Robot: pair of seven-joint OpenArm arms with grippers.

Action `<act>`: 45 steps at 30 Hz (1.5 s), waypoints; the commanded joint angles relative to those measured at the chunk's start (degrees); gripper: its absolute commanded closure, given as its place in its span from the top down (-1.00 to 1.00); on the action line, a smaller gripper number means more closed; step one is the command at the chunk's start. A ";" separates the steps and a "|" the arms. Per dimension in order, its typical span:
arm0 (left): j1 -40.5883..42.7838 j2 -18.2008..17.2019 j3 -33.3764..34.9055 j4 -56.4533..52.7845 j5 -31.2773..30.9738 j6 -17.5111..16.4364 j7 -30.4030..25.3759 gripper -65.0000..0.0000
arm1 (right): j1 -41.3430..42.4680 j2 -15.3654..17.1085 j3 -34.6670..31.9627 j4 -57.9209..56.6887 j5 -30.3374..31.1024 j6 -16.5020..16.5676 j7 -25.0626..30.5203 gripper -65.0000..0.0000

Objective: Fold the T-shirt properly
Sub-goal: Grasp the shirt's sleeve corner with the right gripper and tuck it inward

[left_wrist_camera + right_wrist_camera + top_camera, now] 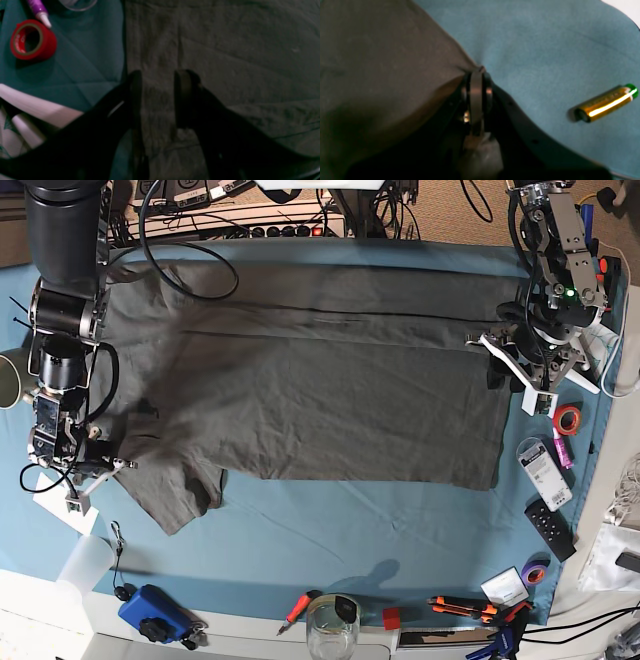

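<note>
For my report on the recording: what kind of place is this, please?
Probably a robotics lab or workshop bench. A teal cloth covers the table under the T-shirt, hand tools and red tape lie at its edges, and cables run behind.

I see a table draped in a teal-blue cloth (330,530), its white edge (250,642) running along the near side. At the far side, black cables and a power strip (270,228) lie on brown flooring (450,210). The light is even, shadows soft
</note>
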 commanded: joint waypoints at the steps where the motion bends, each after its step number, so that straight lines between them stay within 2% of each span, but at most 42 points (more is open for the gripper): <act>1: -0.59 -0.44 -0.11 0.94 -0.42 -0.02 -1.46 -0.32 | 0.61 0.61 0.11 0.76 0.44 0.83 -3.82 -1.00; 14: -0.59 -0.44 -0.11 0.94 -0.42 0.00 -1.46 -0.32 | 0.59 0.79 0.11 12.28 2.69 0.81 -15.61 -1.00; 22: -0.57 -0.44 -0.11 0.94 -0.39 0.00 -1.44 -0.32 | -0.26 1.27 0.11 16.74 10.93 0.81 -25.46 -1.00; 26: -0.59 -0.46 -0.11 0.94 -0.39 0.00 -1.46 -0.32 | -4.09 2.95 0.11 23.65 16.41 -1.03 -28.63 -1.00; 32: -0.59 -0.44 -0.11 0.94 -0.39 0.00 -1.86 -0.32 | -12.81 4.59 1.70 35.67 14.60 -1.81 -29.46 -1.00; 35: -0.57 -0.44 -0.11 0.94 -0.39 0.00 -1.84 -0.32 | -16.70 4.15 4.48 38.10 17.14 -1.73 -29.16 -1.00; 40: -0.57 -0.44 -0.11 0.94 -0.39 0.00 -1.86 -0.32 | -22.45 3.48 11.50 42.16 22.82 0.96 -29.77 -1.00; 45: -0.57 -0.44 -0.11 0.94 -0.39 0.00 -1.84 -0.32 | -28.55 3.50 18.25 47.63 30.12 5.64 -31.67 -1.00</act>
